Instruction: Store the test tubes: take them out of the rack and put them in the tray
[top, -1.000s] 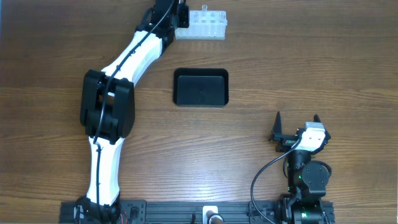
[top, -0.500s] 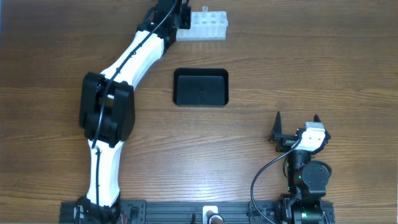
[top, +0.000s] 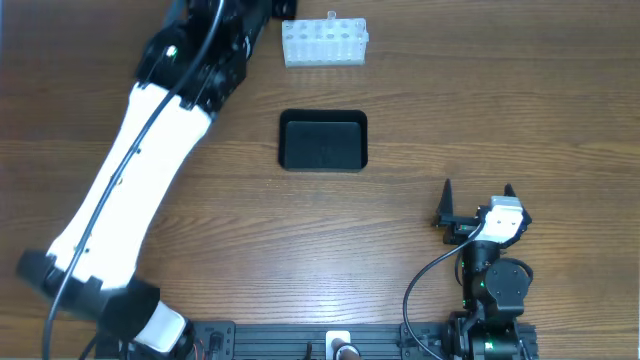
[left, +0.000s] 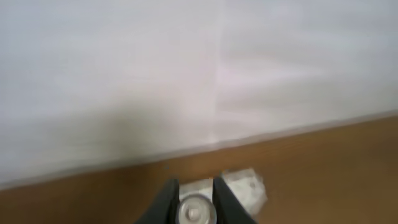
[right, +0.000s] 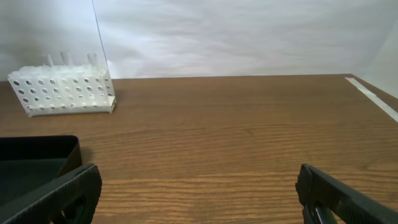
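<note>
The white test tube rack stands at the far middle of the table, with a tube still upright in it. In the right wrist view the rack shows three tube tops sticking up. Nearer lies the black tray, bare inside. My left gripper is lifted above the rack's left end, its fingers shut on a test tube whose round cap shows between them. My right gripper rests open over the near right table, far from both.
A white backdrop rises behind the table's far edge. The left arm spans the table's left side, raised high. Bare wood lies between the tray and my right gripper.
The left arm has risen sharply from the rack's left end and swung leftward with the tube in its fingers. The rack has shifted slightly. The right arm has not moved.
</note>
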